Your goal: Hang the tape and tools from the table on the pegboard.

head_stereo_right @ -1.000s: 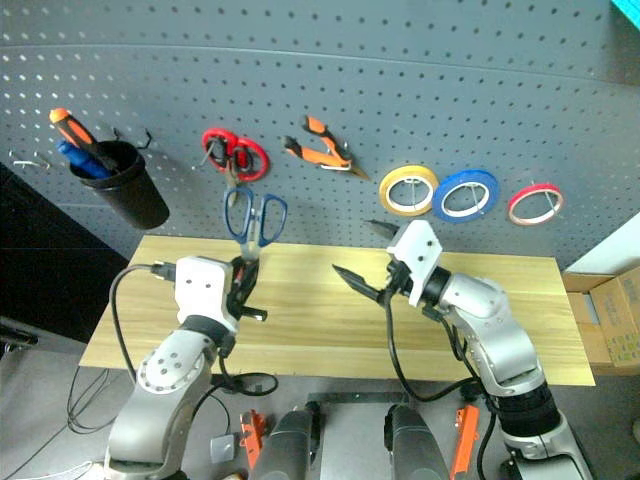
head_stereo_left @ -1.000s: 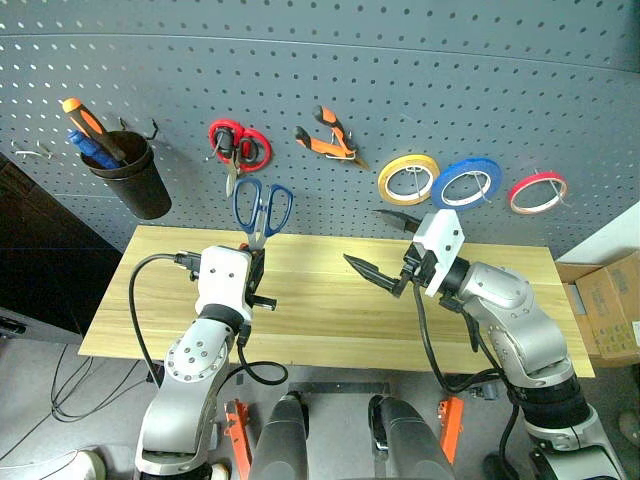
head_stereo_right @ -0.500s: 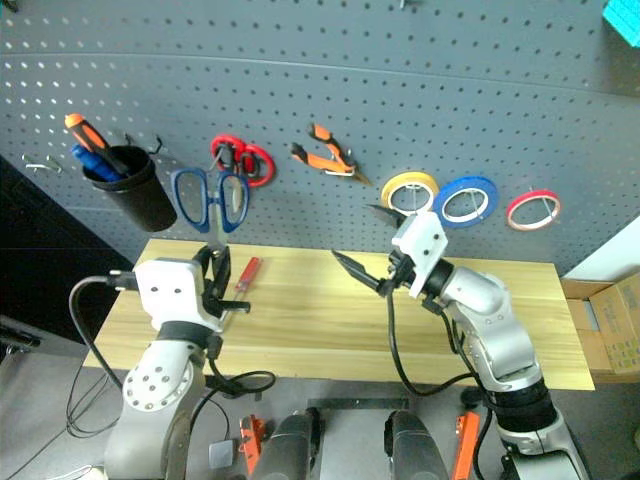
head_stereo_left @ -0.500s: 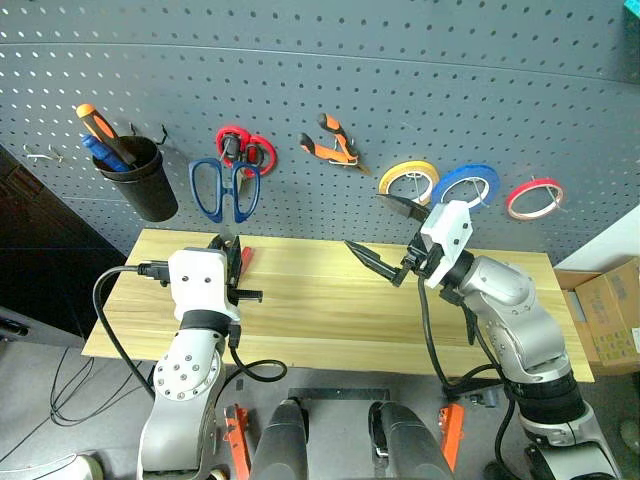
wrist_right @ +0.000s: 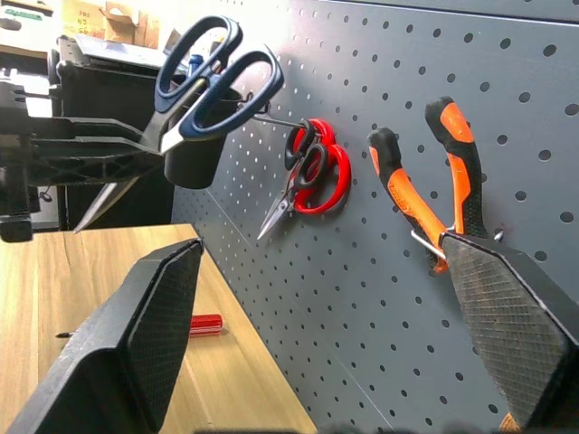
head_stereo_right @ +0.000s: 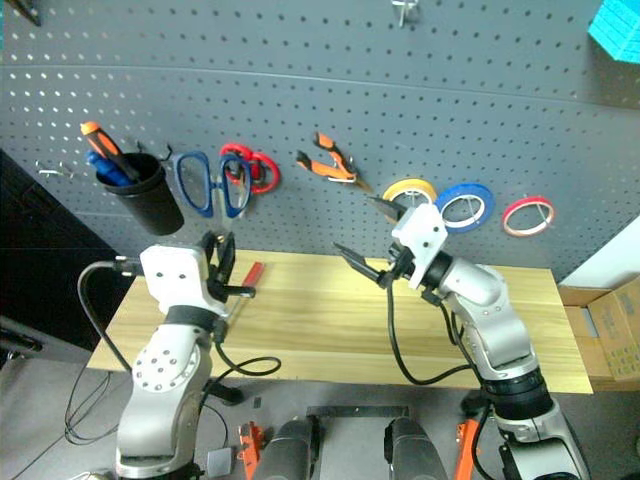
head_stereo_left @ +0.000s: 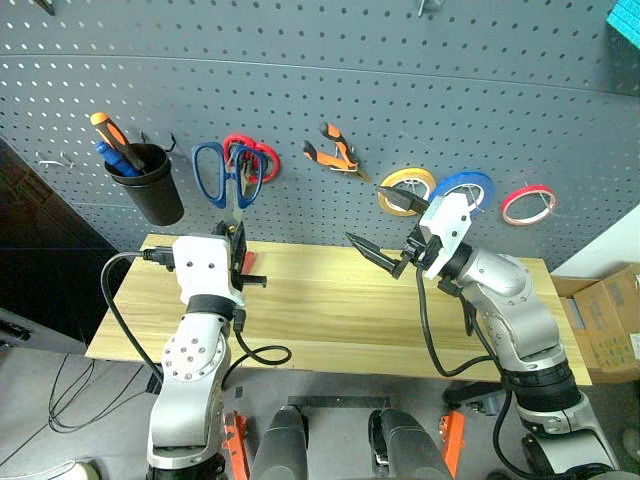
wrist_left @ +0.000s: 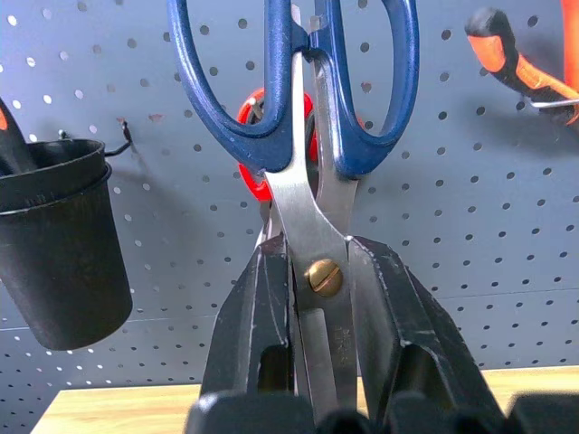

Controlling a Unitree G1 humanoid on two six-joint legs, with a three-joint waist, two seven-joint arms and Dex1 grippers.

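Since a second ago the left gripper (head_stereo_left: 238,243) has carried the blue-handled scissors (head_stereo_left: 222,176) up and toward the left, in front of the pegboard (head_stereo_left: 400,90). The handles now overlap the red-handled scissors (head_stereo_left: 257,160) hanging there, where before they sat below them. The fingers are pinched tight on the steel blades near the pivot screw, handles up, tip pointing down. Whether a handle loop has caught a hook I cannot tell.

With the arm out of the way, a small red-handled screwdriver (head_stereo_right: 249,272) shows lying on the table near the back edge, just beside the left gripper.

The right gripper (head_stereo_left: 385,231) has hardly shifted. It hangs over the middle of the table with its fingers spread wide and nothing between them, pointing toward the board.

On the board, from left to right: a black cup (head_stereo_left: 150,185) holding an orange-and-black screwdriver (head_stereo_left: 110,130) and something blue, the two pairs of scissors, the orange-handled pliers (head_stereo_left: 335,152) on their hook, a yellow tape roll (head_stereo_left: 407,188), a blue tape roll (head_stereo_left: 464,187) and the thin red tape roll (head_stereo_left: 528,203).

The table is light wood planks. A cardboard box (head_stereo_left: 610,320) sits on the floor off the right end, and black cables (head_stereo_left: 70,400) trail over the grey floor at the left.
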